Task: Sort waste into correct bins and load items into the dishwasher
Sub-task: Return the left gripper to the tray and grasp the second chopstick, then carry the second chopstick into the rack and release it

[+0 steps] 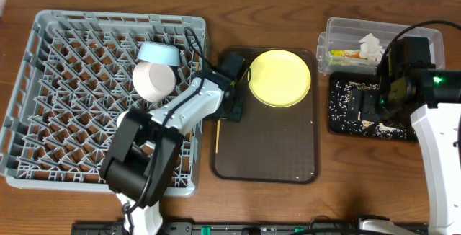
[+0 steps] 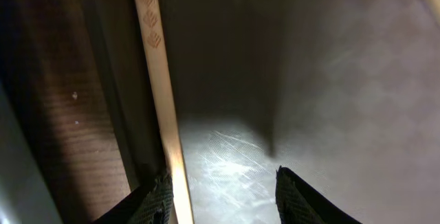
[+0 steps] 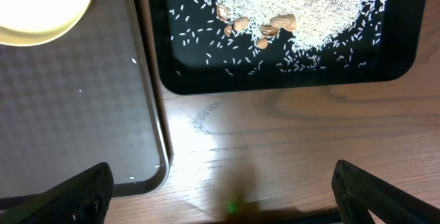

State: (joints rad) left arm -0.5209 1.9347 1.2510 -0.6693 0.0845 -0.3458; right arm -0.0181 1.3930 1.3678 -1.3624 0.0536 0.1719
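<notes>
One dark wooden table (image 1: pixel 360 181) bears grey rack (image 1: pixel 57 105), brown tray (image 1: pixel 274 145).

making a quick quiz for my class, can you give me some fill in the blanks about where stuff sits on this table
1. The yellow plate rests on the ___ serving tray.
2. The shallow tray holding the rice grains is ___.
3. The crumpled tissue sits in the ___ plastic tub.
4. The grey dish rack holds ___ bowls: a white bowl and a light blue bowl.

Missing words: brown; black; clear; two
</notes>
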